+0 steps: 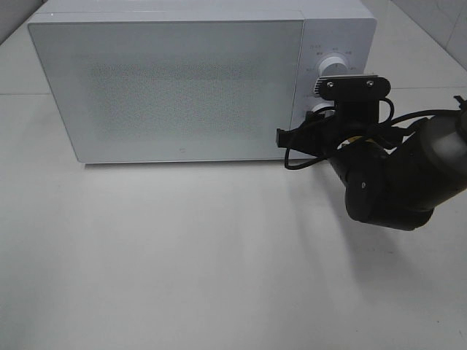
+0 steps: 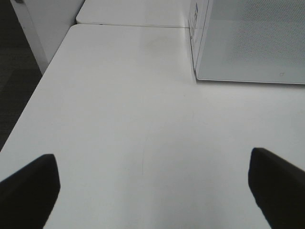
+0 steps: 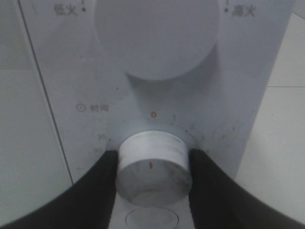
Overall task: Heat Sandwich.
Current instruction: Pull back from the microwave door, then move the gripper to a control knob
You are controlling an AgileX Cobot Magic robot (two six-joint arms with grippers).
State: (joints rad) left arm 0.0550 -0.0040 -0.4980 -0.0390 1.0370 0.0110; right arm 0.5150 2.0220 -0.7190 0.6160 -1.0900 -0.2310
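The sandwich is out of view. A white microwave (image 1: 175,87) stands at the back of the table with its door shut. My right gripper (image 3: 153,160) is at the control panel, its two black fingers (image 3: 100,191) pressed against both sides of the lower timer knob (image 3: 152,171), whose red mark points to 0. In the exterior high view the right arm (image 1: 394,175) reaches to that knob (image 1: 319,109) and its wrist camera covers the fingers. My left gripper (image 2: 152,160) hangs open over the bare table (image 2: 124,95), left of the microwave's corner (image 2: 198,71).
The upper power knob (image 3: 157,33) sits just above the timer knob and shows at the panel's top (image 1: 336,65). A round button (image 3: 152,219) lies below the timer knob. White table (image 1: 182,255) stretches in front of the microwave; its left edge (image 2: 28,109) drops to a dark floor.
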